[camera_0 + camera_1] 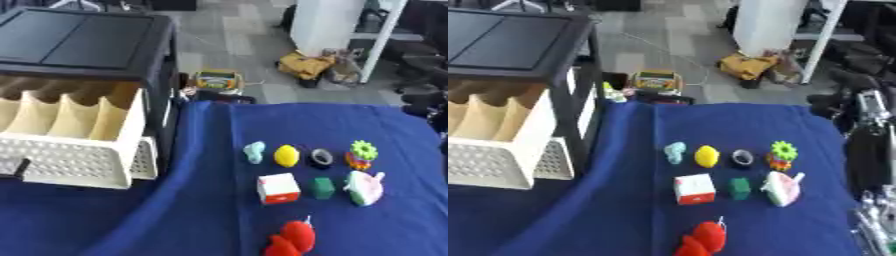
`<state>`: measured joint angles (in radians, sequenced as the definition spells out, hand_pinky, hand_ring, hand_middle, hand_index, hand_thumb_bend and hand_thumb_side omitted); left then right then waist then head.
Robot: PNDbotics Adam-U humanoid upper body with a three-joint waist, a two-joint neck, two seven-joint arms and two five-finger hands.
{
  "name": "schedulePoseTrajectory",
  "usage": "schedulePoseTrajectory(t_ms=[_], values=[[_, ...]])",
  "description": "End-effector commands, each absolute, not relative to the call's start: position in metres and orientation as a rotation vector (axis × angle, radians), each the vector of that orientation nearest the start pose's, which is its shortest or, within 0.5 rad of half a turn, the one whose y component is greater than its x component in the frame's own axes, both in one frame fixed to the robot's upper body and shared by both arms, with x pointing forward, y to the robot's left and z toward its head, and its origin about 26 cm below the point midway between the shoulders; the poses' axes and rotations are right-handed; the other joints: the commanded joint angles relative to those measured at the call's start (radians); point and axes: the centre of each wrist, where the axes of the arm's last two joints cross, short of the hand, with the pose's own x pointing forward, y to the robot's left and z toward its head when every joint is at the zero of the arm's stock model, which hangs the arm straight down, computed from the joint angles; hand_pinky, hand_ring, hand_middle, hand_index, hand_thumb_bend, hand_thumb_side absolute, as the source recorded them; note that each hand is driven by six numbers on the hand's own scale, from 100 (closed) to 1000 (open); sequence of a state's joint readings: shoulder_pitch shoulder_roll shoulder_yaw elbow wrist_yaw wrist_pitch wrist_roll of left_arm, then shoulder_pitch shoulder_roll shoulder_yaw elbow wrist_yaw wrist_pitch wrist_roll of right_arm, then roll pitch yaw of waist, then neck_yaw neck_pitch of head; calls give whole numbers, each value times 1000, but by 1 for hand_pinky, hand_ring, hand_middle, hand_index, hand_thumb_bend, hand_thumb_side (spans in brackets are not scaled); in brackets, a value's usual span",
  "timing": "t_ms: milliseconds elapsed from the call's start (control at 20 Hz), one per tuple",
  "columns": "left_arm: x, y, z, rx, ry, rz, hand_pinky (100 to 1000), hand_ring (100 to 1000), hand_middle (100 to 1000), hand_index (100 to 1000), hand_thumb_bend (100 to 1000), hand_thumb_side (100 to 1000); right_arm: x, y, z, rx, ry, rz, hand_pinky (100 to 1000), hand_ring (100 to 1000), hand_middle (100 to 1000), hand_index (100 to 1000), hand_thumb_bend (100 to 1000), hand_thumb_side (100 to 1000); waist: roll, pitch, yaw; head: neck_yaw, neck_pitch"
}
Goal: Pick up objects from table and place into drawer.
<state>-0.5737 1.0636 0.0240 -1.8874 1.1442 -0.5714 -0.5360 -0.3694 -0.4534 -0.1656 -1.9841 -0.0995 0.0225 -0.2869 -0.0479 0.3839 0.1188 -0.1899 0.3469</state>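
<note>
While the right robot hand (874, 227) is cut off, fingers unreadable, the drawer (74, 150) stands open.

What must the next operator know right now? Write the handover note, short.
Left hand: not in view.
Right hand: raised well above the table at the right edge of the right eye view, state unclear, holding nothing visible.
Drawer: pulled open at left; no object shows inside.
On the blue cloth: light-blue piece, yellow lemon, dark ring, green-topped toy, white-and-red cube, green block, pink-and-white toy, red toy.
Done: nothing placed.
Left: all eight.
</note>
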Motion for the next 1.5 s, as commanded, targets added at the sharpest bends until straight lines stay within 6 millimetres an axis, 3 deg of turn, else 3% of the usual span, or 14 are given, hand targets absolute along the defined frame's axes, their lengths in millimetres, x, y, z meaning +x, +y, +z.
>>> schedulePoseTrajectory(t_ms=[50, 100, 250, 400, 450, 500, 600, 700, 800, 950, 1150, 1300, 1500], values=[[287, 339, 372, 938, 2808, 1159, 390, 422, 583, 1000, 100, 882, 297, -314, 257, -451, -2417, -20, 734, 720, 459, 854, 100, 1000, 0, -22, 2, -37, -31], [289, 340, 368, 1000, 2829, 1133, 508, 523, 655, 1000, 121, 904, 297, -314, 257, -449, -2418, -23, 734, 720, 460, 853, 100, 1000, -1, -23, 2, -40, -38], [293, 341, 363, 1102, 2851, 1124, 528, 558, 674, 995, 107, 899, 297, -313, 257, -446, -2420, -28, 734, 720, 460, 853, 100, 1000, -4, -24, 0, -46, -55], [295, 345, 360, 1098, 2831, 1150, 550, 604, 721, 988, 100, 853, 297, -313, 257, -448, -2420, -32, 734, 720, 460, 853, 100, 1000, -5, -23, -4, -51, -68], [295, 348, 362, 1024, 2808, 1134, 576, 632, 740, 992, 100, 831, 297, -314, 257, -449, -2421, -33, 734, 720, 460, 853, 100, 1000, -5, -23, -3, -53, -70], [294, 353, 366, 907, 2783, 1107, 625, 703, 768, 980, 100, 722, 297, -314, 257, -451, -2421, -34, 734, 719, 460, 853, 100, 1000, -5, -23, -2, -56, -72], [291, 365, 372, 580, 2708, 1031, 705, 788, 808, 984, 100, 649, 297, -314, 257, -456, -2421, -36, 733, 720, 461, 853, 100, 1000, -6, -23, 2, -59, -74], [282, 370, 383, 363, 2636, 996, 745, 835, 821, 977, 100, 516, 297, -314, 257, -458, -2420, -37, 733, 720, 461, 852, 100, 1000, -7, -24, 6, -61, -75], [270, 366, 389, 220, 2594, 1002, 767, 860, 830, 978, 100, 483, 297, -315, 257, -461, -2423, -38, 733, 720, 462, 851, 100, 1000, -7, -25, 6, -61, -74], [260, 361, 382, 41, 2604, 975, 750, 845, 816, 966, 100, 475, 297, -315, 261, -471, -2439, -27, 733, 721, 464, 850, 100, 1000, -3, -25, -4, -47, -72], [264, 364, 358, -179, 2673, 901, 754, 853, 824, 969, 100, 508, 296, -317, 269, -533, -2475, -13, 733, 724, 469, 847, 100, 1000, -3, -21, -17, -37, -70], [268, 365, 340, -301, 2712, 846, 739, 835, 821, 972, 100, 599, 296, -318, 273, -562, -2497, 0, 732, 725, 470, 847, 100, 1000, -5, -19, -18, -37, -67], [272, 363, 324, -402, 2734, 770, 732, 825, 816, 966, 100, 611, 296, -316, 276, -568, -2512, 18, 732, 725, 471, 845, 100, 1000, -5, -19, -18, -31, -63]])
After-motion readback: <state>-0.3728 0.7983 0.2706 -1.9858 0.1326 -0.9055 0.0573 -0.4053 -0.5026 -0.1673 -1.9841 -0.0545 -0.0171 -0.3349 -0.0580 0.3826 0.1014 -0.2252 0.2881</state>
